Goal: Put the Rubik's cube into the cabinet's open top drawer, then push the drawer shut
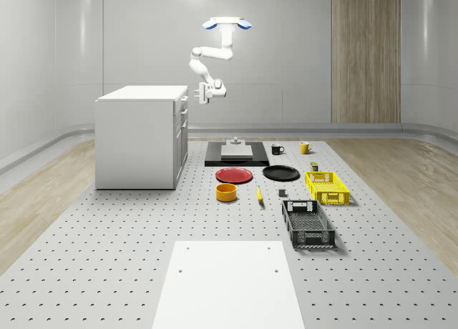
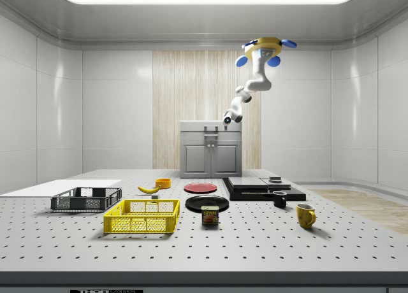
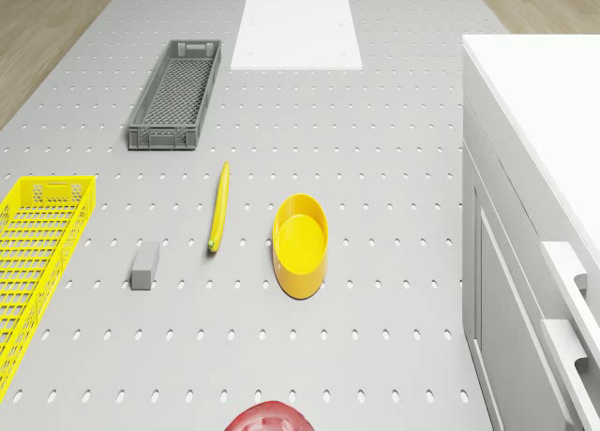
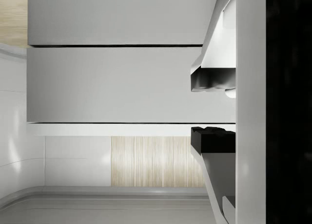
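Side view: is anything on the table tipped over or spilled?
No, nothing stands out. The yellow crate, grey crate, can, yellow mug and black mug stand upright, and the banana lies flat. The drone hovers high beside the cabinet, gripper at its top front.

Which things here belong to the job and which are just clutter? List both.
Job:
cabinet
top drawer
gripper, at the drawer front
drone, hovering beside the cabinet

Clutter:
red plate
black plate
bowl
banana
yellow crate
grey crate
black mug
yellow mug
can
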Robot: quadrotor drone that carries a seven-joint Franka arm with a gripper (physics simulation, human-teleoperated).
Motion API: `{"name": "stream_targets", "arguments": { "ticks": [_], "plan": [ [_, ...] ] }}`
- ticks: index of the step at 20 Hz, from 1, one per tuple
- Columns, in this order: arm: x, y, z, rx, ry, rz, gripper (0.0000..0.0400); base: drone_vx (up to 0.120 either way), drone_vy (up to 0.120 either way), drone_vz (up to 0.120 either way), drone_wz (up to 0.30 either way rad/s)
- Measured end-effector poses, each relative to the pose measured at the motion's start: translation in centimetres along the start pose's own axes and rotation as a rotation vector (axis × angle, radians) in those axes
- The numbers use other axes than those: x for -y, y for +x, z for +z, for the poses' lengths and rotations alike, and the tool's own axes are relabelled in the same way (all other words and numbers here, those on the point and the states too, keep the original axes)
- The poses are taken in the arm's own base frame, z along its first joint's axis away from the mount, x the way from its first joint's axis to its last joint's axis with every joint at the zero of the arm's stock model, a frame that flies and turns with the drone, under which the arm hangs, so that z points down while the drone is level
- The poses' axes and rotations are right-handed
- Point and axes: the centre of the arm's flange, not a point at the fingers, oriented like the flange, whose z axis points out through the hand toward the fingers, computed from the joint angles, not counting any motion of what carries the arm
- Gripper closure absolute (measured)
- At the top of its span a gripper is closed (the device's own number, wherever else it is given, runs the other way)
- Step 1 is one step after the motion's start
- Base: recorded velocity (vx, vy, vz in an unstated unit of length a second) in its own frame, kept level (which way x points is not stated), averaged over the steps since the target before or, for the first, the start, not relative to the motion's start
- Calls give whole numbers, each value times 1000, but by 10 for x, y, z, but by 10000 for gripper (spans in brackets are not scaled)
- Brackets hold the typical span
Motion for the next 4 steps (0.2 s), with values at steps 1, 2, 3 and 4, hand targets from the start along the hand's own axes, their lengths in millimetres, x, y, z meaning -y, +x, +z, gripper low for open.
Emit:
{"name": "stream_targets", "arguments": {
  "ticks": [1, 2, 3, 4],
  "plan": [
    [0, 0, 0, 0, 0, 0, 295, 0, 0, 0, 0],
    [0, 0, 0, 0, -1, 0, 295, 0, 0, 0, 0],
    [0, 0, 1, 1, -1, 0, 295, 0, 0, 0, 0],
    [0, 0, 1, 1, -1, 0, 295, 0, 0, 0, 0]
  ]
}}
